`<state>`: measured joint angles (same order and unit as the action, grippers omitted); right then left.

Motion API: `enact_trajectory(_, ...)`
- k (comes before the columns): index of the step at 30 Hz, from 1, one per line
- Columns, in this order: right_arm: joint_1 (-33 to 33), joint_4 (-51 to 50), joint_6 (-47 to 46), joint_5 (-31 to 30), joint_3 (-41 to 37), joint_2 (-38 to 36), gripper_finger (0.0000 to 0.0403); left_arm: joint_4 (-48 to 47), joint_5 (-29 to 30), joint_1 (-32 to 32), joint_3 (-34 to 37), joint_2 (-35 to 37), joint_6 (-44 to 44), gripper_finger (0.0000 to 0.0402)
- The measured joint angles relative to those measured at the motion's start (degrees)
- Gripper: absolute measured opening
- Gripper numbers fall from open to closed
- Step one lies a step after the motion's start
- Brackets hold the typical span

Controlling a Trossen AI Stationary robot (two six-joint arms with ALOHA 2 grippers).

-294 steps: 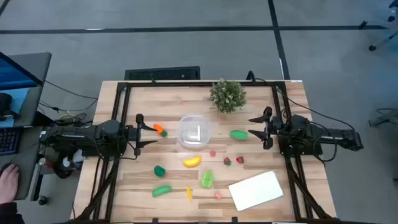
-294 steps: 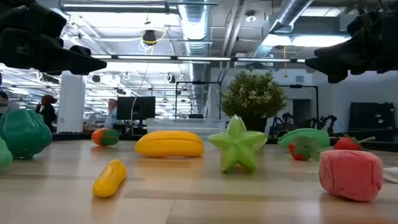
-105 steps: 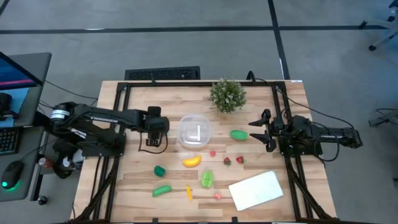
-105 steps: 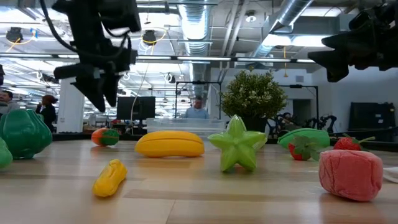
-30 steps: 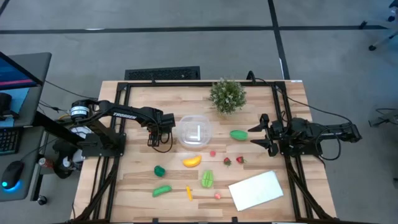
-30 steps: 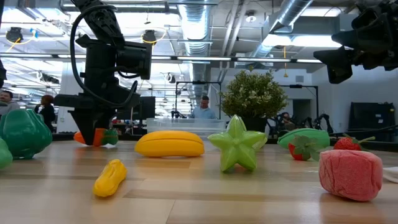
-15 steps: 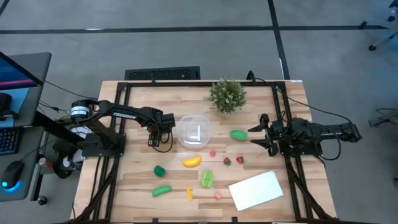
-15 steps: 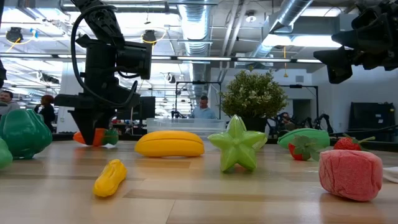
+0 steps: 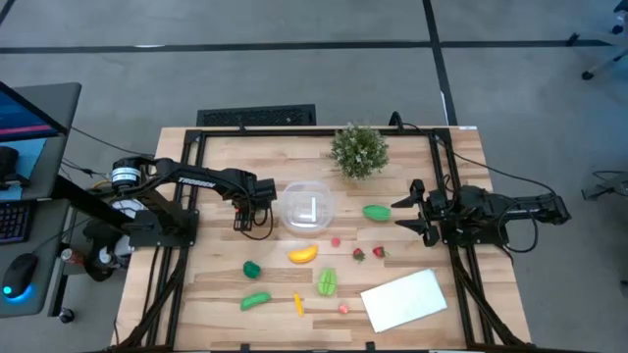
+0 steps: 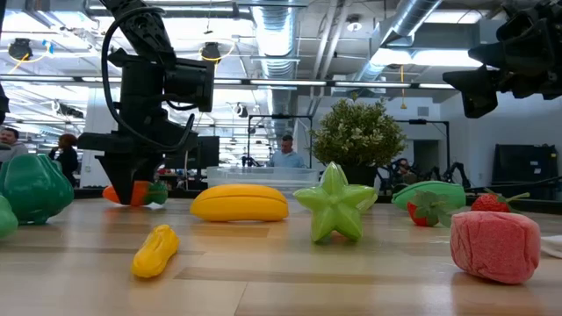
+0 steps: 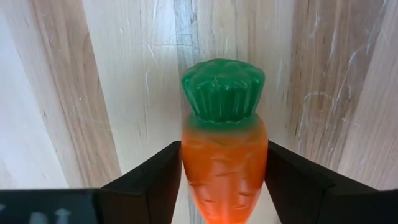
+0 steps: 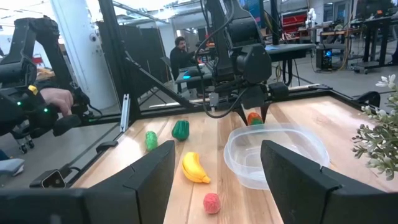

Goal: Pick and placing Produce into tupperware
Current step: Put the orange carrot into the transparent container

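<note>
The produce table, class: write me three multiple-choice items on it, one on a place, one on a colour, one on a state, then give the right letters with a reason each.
1. Where is the left tool?
A. down at the carrot, beside the clear tupperware
B. over the white sheet
C. above the potted plant

2. What colour is the carrot's leafy top?
A. yellow
B. green
C. pink

3. What is inside the tupperware?
A. the banana
B. the star-shaped fruit
C. no produce

Answers:
1. A: the high view shows the left tool just beside the tupperware, and the left wrist view shows its fingers on either side of the carrot.
2. B: the left wrist view shows a green cap on the orange body.
3. C: the high view shows the banana and the star-shaped fruit lying on the table, outside the tupperware.
</note>
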<state>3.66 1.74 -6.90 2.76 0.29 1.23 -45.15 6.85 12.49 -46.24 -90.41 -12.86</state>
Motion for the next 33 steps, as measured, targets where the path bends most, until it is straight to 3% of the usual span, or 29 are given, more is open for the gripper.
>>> enact_trajectory(33,0.0,0.0,0.0,0.0,0.0,0.0,0.0232,-0.5,0.0,0.0,0.0,0.0,1.2,0.0208)
